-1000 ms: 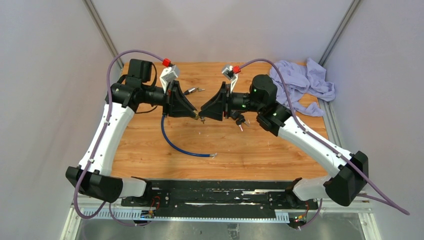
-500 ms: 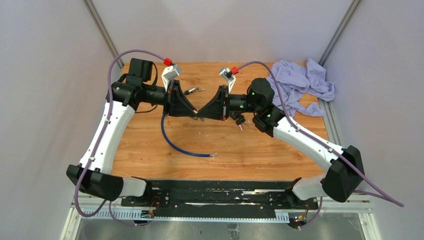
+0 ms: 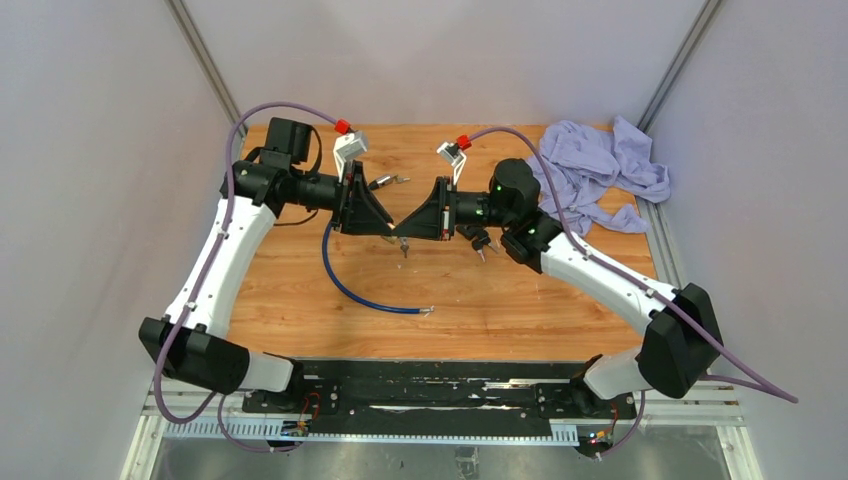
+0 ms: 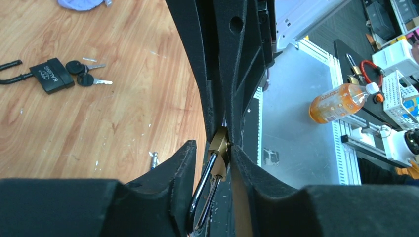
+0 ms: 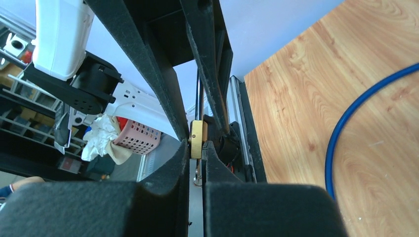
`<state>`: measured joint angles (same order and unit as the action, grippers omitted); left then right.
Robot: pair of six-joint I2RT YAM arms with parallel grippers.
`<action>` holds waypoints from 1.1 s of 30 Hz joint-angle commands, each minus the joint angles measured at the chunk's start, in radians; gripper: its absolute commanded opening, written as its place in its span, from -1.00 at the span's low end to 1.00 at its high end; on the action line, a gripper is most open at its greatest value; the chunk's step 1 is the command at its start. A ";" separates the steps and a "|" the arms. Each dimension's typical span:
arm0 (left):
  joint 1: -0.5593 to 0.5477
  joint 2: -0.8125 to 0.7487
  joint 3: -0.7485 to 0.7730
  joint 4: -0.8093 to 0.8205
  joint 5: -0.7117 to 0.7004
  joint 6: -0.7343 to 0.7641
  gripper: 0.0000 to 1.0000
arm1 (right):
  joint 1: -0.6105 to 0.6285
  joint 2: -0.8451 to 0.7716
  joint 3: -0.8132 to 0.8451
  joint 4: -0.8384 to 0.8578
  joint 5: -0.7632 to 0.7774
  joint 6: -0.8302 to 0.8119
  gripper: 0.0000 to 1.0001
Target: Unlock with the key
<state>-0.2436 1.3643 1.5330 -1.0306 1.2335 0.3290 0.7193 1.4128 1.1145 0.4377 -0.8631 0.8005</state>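
A small brass padlock [image 4: 219, 148] hangs in mid-air between my two grippers, which meet tip to tip above the table's middle [image 3: 397, 232]. My left gripper [image 4: 213, 150] has the steel shackle [image 4: 203, 195] between its fingers, with the shackle leaning on one finger and the body on the other. My right gripper [image 5: 197, 148] is shut on the padlock's brass body [image 5: 197, 139]. A small metal piece, apparently a key [image 3: 404, 248], dangles under the meeting point. I cannot tell whether a key is in the keyhole.
A black padlock with keys [image 4: 52, 75] lies on the wooden table behind the grippers [image 3: 385, 182]. A blue cable [image 3: 360, 295] curves across the table's middle. A crumpled lilac cloth [image 3: 600, 165] lies at the back right.
The right arm has pushed left and the left wrist has shifted slightly right. The meeting point stays near the same spot. The dangling metal piece now shows more clearly below it.
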 commanded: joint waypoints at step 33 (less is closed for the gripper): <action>0.069 0.006 -0.094 0.043 0.014 0.121 0.96 | -0.069 0.028 0.055 -0.272 -0.142 -0.049 -0.99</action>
<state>-0.1780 1.4071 1.4815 -0.9707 1.2327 0.3965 0.6640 1.4773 1.0828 0.3424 -0.9707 0.9169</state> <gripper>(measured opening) 0.982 0.053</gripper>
